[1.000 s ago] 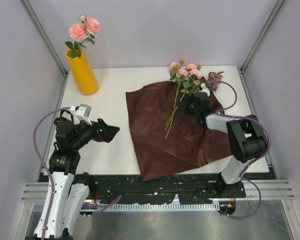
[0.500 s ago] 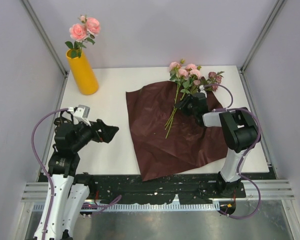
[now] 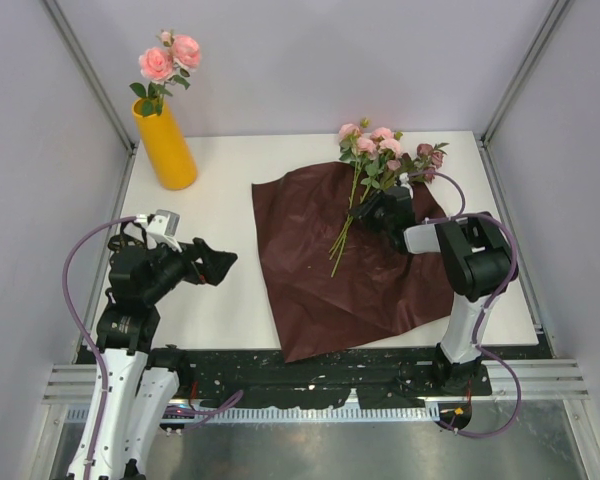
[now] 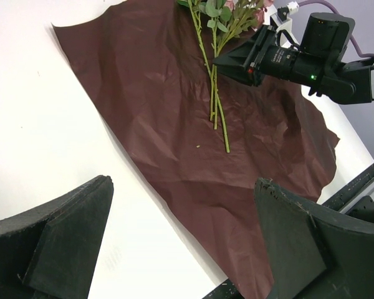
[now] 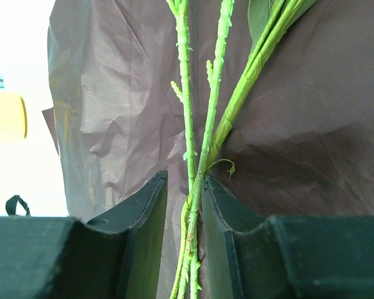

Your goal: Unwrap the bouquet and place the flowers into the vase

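You have the flowers (image 3: 372,152) lying loose on the dark red wrapping paper (image 3: 310,270), which is spread flat on the table (image 3: 220,200); the blooms point to the far edge and the bare stems (image 5: 206,124) run back toward you; the yellow vase (image 3: 166,150) stands well apart at the far left, with two pink roses (image 3: 170,58) in it

Your right gripper (image 5: 184,184) sits low on the paper with its jaws drawn narrow about the lower stems; the stems lie against one pad and a sliver of paper shows beside the other, so whether they are truly pinched cannot be told; your left gripper (image 3: 218,263) hangs over the near left of the table, spread wide and holding nothing

Expect these stems to be light, thin and springy, likely wire-cored; they could slide or fan apart under a weak pinch, and the heavy heads will likely droop if you hold too near the cut ends; take hold below the leaves, gather every stem, and keep the pads off the paper beneath so it does not lift with them
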`<state>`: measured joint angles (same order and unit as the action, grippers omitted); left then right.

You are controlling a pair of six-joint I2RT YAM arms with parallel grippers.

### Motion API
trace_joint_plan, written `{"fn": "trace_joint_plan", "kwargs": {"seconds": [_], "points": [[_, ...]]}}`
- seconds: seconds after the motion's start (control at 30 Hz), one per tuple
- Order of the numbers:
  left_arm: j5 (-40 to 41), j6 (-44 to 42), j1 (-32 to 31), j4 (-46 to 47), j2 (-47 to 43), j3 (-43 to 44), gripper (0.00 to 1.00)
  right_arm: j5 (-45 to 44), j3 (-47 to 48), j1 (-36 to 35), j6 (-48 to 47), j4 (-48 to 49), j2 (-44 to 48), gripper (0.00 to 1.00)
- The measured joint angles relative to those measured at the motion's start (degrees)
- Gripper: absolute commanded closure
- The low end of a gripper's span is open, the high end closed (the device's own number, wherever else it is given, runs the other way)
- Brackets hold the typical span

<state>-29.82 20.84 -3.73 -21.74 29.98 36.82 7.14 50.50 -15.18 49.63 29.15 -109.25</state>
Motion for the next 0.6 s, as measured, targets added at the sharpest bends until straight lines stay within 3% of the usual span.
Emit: {"fn": "trace_joint_plan", "kwargs": {"seconds": [0.3, 0.37, 0.6], "points": [[0.4, 0.0, 0.0, 0.0, 0.0, 0.0, 0.02, -0.2, 0.0, 0.0, 0.5, 0.2, -1.2, 0.67], [0.5, 0.0, 0.0, 0.0, 0.0, 0.0, 0.02, -0.3, 0.1, 0.0, 0.6, 0.3, -1.4, 0.74], [0.7, 0.0, 0.0, 0.0, 0.0, 0.0, 0.02, -0.5, 0.4, 0.0, 1.0, 0.8, -2.1, 0.76]]}}
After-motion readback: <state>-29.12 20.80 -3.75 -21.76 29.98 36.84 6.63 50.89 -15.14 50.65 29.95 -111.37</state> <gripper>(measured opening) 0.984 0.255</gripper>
